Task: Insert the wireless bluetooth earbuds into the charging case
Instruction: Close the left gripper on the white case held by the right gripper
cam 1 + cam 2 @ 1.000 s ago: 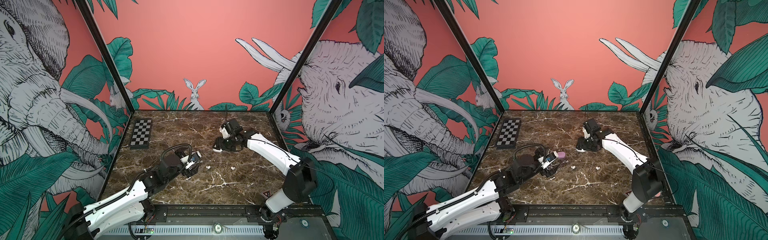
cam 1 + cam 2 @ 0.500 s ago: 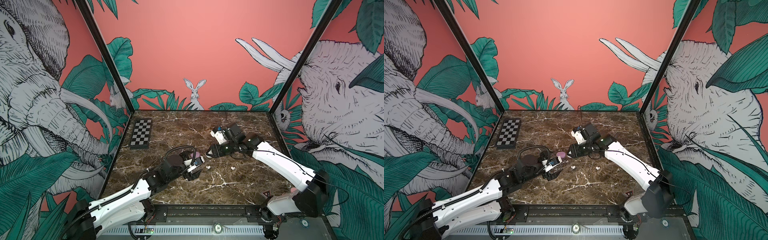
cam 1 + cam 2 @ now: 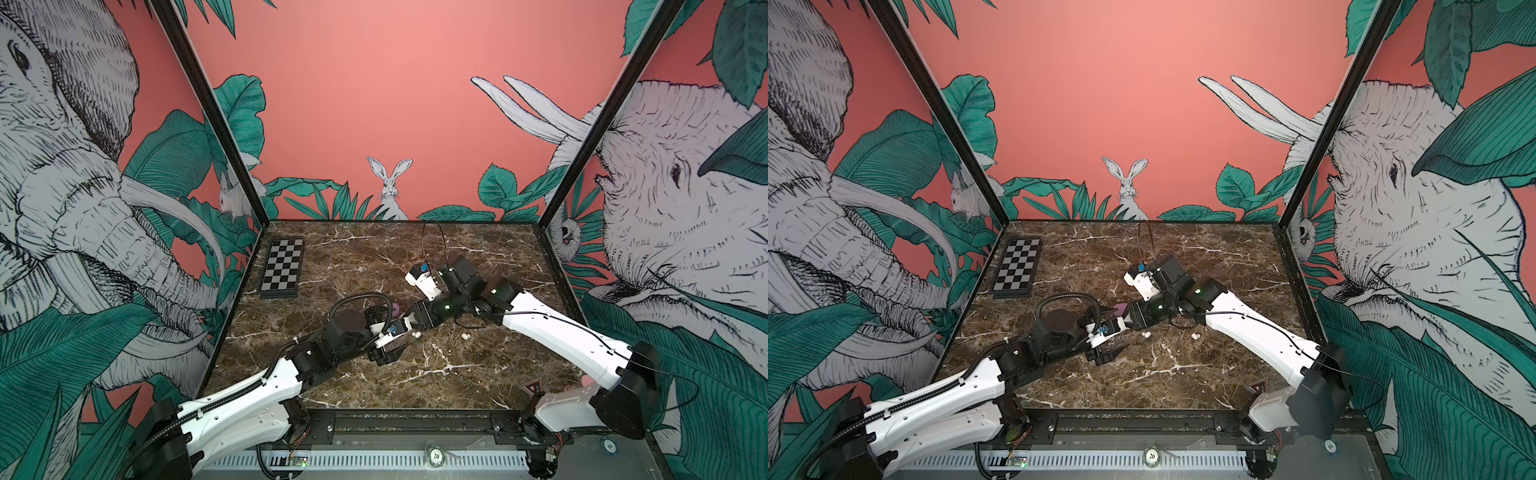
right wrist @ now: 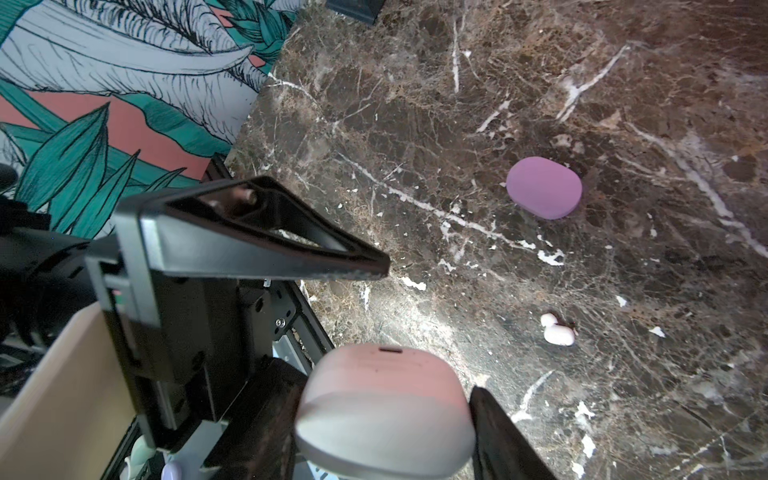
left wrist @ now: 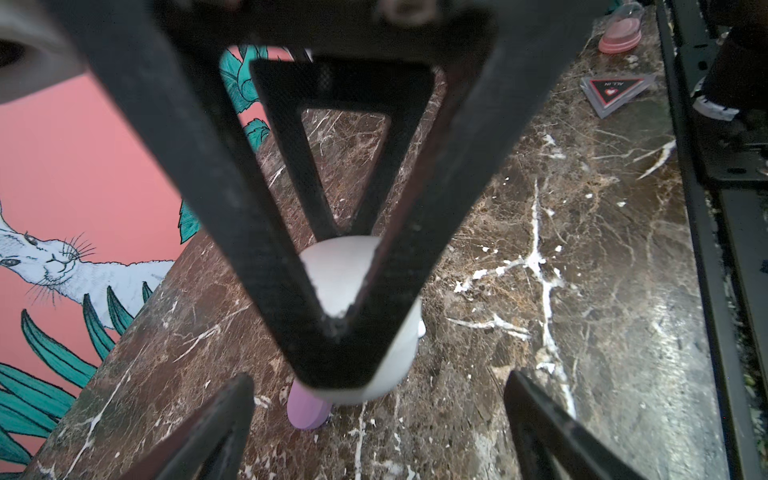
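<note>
White earbud [image 4: 559, 331] on brown marble tabletop [image 4: 415, 124], coral jungle-mural walls [image 3: 374, 104]

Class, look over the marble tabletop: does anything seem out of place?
Yes. A white earbud and a second white earbud lie loose on the marble table, apart, not in a case; the lilac case lies shut.

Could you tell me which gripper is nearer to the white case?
The right gripper: its fingers clamp the white case; the left gripper, open, faces it from nearby.
</note>
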